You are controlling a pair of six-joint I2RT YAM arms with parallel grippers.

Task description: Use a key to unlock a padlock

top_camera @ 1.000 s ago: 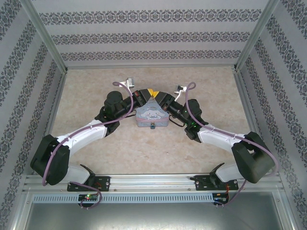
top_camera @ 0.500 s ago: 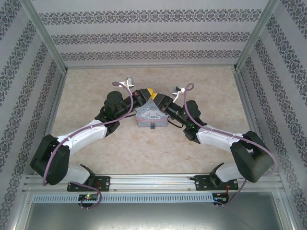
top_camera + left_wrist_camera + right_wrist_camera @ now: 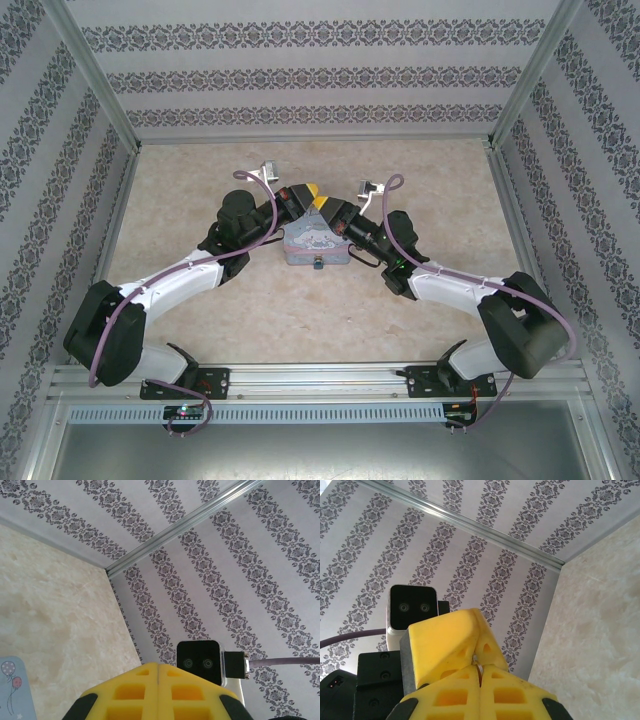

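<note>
I find no words, numbers or brand marks that I can read. The light-blue tin (image 3: 316, 243) on the worktop bears a cartoon drawing and small balloons, but no legible lettering.

Padlock (image 3: 316, 264) too small for detail; tin (image 3: 12, 692) cut off at picture's edge
</note>
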